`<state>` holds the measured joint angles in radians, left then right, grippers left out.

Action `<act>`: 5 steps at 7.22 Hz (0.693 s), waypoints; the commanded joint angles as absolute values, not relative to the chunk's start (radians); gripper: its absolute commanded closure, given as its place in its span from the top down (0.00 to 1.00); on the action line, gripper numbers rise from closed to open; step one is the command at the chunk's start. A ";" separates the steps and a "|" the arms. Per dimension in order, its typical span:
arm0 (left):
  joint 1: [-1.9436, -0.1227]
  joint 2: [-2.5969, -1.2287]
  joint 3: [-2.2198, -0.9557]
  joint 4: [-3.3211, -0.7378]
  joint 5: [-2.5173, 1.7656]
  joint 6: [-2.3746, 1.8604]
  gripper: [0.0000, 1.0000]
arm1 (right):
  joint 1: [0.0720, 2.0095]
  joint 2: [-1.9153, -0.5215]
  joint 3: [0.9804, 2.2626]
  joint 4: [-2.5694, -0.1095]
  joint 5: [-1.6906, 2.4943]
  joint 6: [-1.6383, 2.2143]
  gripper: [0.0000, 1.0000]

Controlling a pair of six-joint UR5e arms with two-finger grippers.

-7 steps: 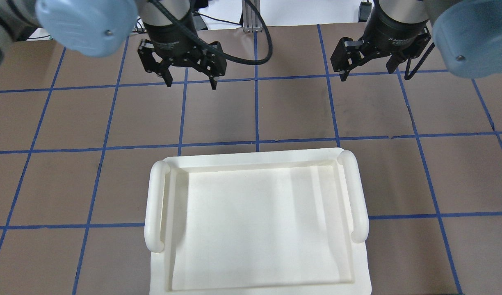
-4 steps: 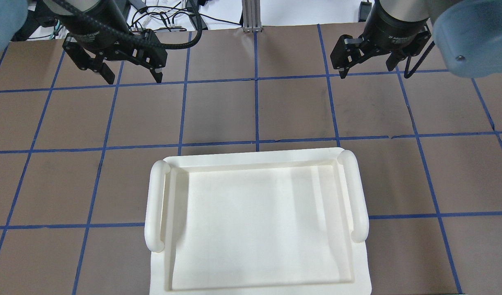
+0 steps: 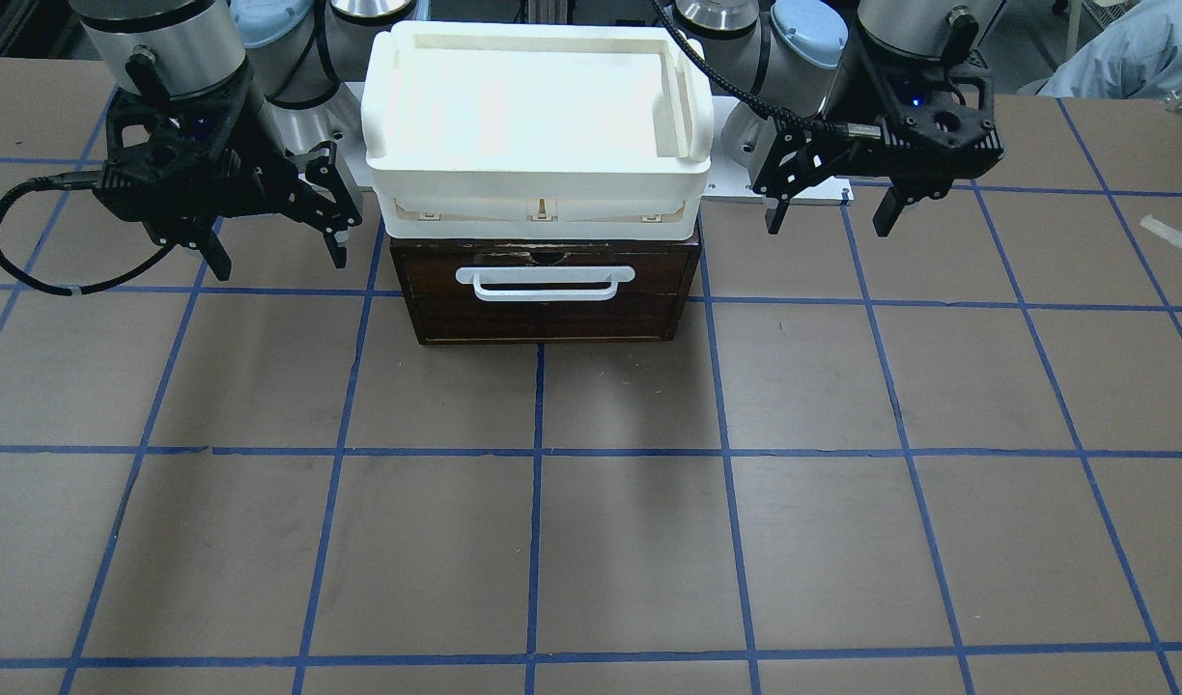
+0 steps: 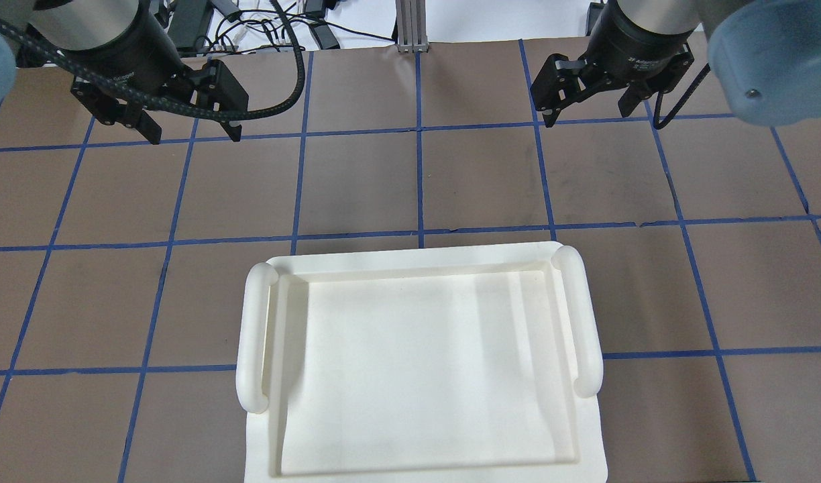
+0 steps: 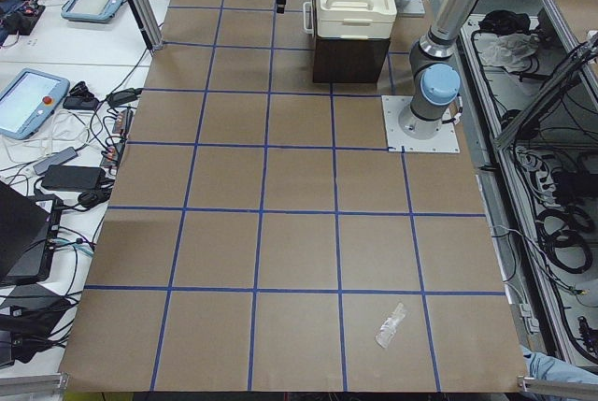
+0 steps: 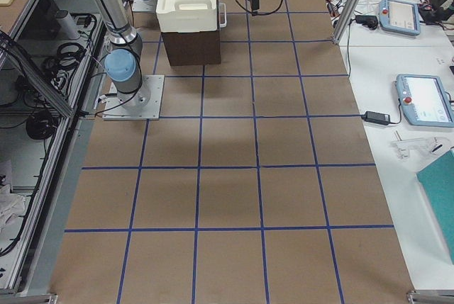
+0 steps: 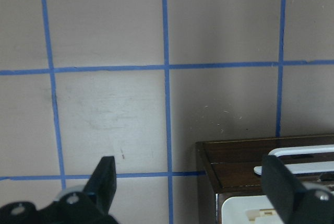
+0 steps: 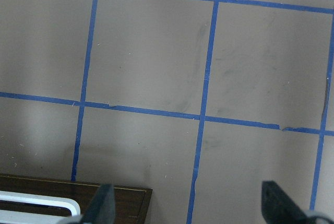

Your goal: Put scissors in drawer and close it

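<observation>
- The black two-finger left end effector (image 3: 830, 217) hangs with its fingers spread wide and nothing between them, beside the drawer on the robot's left and above the counter.
- The matching right end effector (image 3: 278, 263) is just as wide open and just as empty, on the drawer's other side, also off the counter.
- The shallow drawer with the dark brown wooden front (image 3: 543, 319) looks pushed fully home, its front flush with the brown box around it and its white bar handle (image 3: 543, 282) facing away from the robot.
- A cream-white plastic tray with side handles (image 3: 533, 183) sits on top of the drawer's box, slightly overhanging it.
- The small grey-and-orange scissors show in no view, neither on the brown, blue-taped counter (image 3: 649, 531) nor in either end effector. My guess is they already lie inside the shut drawer, so the task reads as done or nearly so.
- Risk, as I judge it: either arm swinging inward at this height could catch a fingertip on the tray or the bar handle, shifting the tray or tugging the drawer back open.
- The left arm's black cable (image 3: 736, 97) runs close by the tray's corner and might snag it during a wide move.
</observation>
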<state>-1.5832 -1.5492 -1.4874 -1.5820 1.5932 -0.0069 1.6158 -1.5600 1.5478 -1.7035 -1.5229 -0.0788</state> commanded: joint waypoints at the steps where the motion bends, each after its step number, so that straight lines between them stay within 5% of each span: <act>1: -1.582 -1.555 -1.476 -1.586 1.601 -0.009 1.00 | 1.615 -1.557 1.548 -1.697 -1.519 -0.075 1.00; 5: -1.582 -1.559 -1.477 -1.603 1.572 -0.023 1.00 | 1.615 -1.557 1.549 -1.687 -1.519 -0.074 1.00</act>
<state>-1.5815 -1.5592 -1.4764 -1.6011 1.5632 -0.0241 1.6153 -1.5570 1.5489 -1.6881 -1.5187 -0.0733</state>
